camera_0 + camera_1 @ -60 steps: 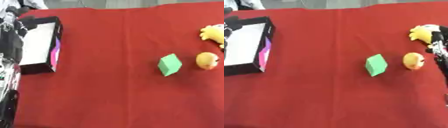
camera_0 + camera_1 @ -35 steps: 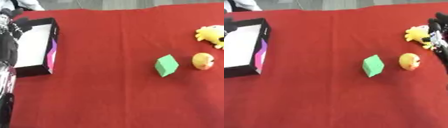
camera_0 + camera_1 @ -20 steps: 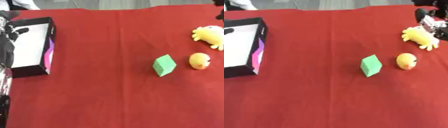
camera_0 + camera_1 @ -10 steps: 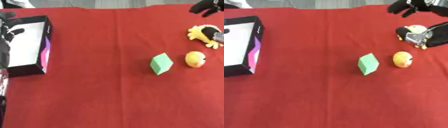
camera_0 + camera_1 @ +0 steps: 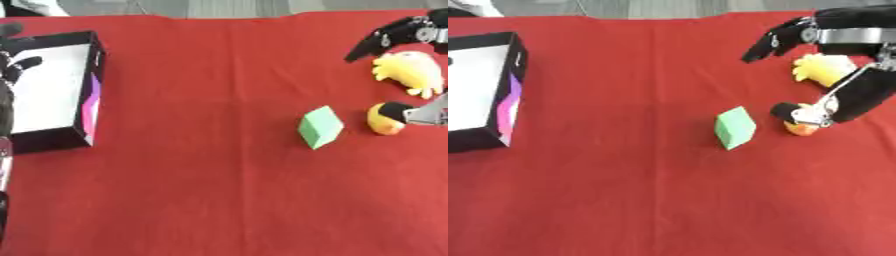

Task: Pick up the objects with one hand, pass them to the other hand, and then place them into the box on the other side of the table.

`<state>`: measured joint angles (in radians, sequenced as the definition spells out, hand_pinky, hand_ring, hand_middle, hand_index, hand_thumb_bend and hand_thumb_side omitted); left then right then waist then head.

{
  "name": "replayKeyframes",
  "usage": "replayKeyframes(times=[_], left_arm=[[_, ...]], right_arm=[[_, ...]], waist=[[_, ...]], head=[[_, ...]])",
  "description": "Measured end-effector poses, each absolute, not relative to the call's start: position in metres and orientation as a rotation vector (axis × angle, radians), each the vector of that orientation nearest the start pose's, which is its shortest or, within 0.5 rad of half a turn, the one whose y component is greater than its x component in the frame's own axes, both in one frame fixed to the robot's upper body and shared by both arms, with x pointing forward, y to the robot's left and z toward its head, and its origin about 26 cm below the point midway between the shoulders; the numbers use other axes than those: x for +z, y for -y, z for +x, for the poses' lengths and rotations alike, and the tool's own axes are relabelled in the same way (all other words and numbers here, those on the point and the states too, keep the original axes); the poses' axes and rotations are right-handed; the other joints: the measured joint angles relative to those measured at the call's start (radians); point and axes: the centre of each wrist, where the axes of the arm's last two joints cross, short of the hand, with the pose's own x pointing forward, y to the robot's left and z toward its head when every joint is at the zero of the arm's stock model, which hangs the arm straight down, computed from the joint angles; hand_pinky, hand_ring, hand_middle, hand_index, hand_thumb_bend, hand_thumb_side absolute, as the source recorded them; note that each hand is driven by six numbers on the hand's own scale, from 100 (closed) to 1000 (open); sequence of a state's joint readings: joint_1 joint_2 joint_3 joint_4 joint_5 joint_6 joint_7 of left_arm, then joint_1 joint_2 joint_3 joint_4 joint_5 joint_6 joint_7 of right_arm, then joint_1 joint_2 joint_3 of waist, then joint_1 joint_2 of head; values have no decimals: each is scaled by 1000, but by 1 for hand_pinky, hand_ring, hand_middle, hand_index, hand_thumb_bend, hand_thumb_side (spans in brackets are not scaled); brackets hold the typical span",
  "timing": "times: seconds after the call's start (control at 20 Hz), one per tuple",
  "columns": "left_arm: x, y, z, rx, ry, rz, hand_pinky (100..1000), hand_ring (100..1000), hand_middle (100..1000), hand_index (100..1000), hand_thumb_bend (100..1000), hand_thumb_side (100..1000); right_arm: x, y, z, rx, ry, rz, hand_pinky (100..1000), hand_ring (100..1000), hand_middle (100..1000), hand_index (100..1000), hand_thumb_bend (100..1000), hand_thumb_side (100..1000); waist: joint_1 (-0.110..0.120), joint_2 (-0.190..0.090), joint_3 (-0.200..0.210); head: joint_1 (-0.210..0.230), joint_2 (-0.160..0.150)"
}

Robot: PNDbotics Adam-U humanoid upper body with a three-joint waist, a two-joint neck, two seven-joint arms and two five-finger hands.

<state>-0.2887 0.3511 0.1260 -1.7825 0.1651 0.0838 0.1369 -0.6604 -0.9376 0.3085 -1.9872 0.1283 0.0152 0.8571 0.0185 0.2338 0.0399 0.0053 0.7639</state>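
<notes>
Three loose objects on the red table (image 5: 623, 190): one green block (image 5: 735, 127) near the middle, one orange ball (image 5: 383, 119) just right of it, one yellow plush toy (image 5: 409, 71) by the right edge behind the ball. One open box (image 5: 52, 95), black-walled with a white inside, sits at the left edge. Right hand (image 5: 859, 65) reaches in from the right edge, spread wide over the toy, fingers (image 5: 773, 42) stretched toward the middle, thumb (image 5: 798, 111) in the air above the ball; nothing held. Left hand (image 5: 10, 60) shows at the left edge over the box, fingers seem relaxed, holding nothing.
</notes>
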Motion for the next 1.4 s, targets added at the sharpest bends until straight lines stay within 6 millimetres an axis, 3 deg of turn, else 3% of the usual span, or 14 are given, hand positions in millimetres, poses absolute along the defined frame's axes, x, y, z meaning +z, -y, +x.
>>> replayKeyframes(times=[0.4,0.9,1.4], left_arm=[[161,-315,325,-5,2006,239,785,842,843,775,100,837],[159,-316,325,-4,1998,241,786,843,844,775,100,835],[160,-316,326,-4,2000,240,785,843,843,772,100,837]], right_arm=[[296,236,303,2110,1419,-323,906,909,850,923,329,256],[298,224,304,2082,1490,-354,880,884,826,915,293,169],[289,216,304,2056,1428,-421,888,883,822,912,297,174]], waist=[[0,0,0],[0,0,1],[0,0,10]], head=[[-5,0],[-21,-1],[-41,-9]])
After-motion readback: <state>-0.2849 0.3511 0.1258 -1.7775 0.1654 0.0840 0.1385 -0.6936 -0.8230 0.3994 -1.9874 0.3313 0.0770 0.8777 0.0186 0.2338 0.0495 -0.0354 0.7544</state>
